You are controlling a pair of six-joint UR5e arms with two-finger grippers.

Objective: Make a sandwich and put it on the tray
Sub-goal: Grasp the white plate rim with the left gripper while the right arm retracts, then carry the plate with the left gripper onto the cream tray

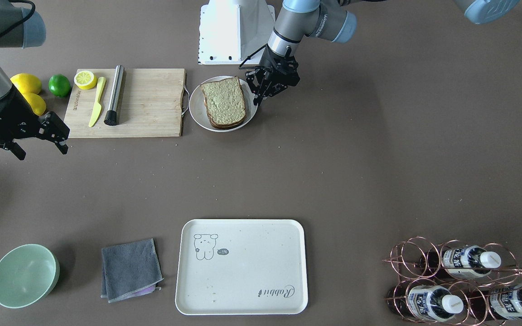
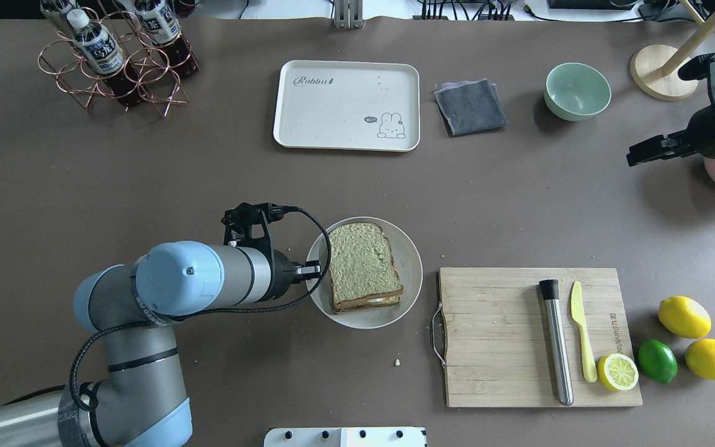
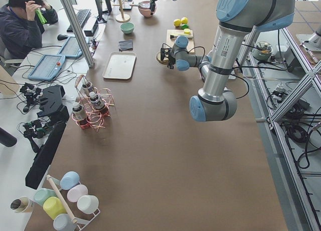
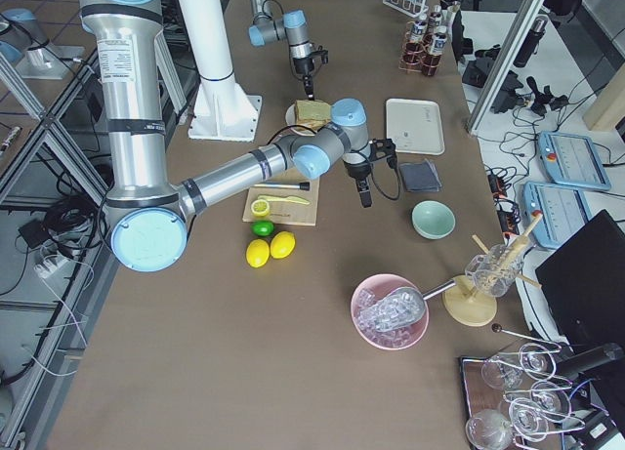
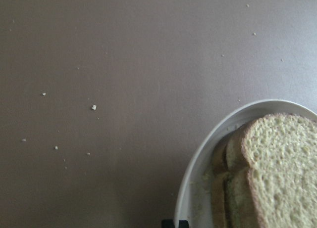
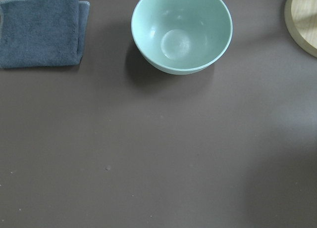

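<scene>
One risk I see: my closed left gripper point(image 1: 258, 100) holding the plate point(image 1: 194, 111) rim pushing the sandwich point(image 1: 224, 102) apart; right gripper point(image 1: 41, 151) hangs open.

Speckled brn sandwich point(image 2: 362, 264), cream tray point(image 2: 332, 112), mint bowl point(image 2: 577, 91), gry cloth point(image 2: 470, 107)

Non-task clutter logged on the tabletop point(image 1: 356, 172).
A wooden cutting board point(image 1: 152, 102) is loaded with a half lemon point(image 1: 85, 79), yellow knife point(image 1: 97, 102) and steel muddler point(image 1: 114, 95). Two lemons point(image 1: 26, 83) and a lime point(image 1: 59, 85) are seen just beside it, and a round white plate point(image 1: 195, 106) at its handle end. A green bowl point(image 1: 24, 275) and grey cloth point(image 1: 130, 269) are placed near each other, and a copper bottle rack point(image 1: 465, 280) well apart.
</scene>
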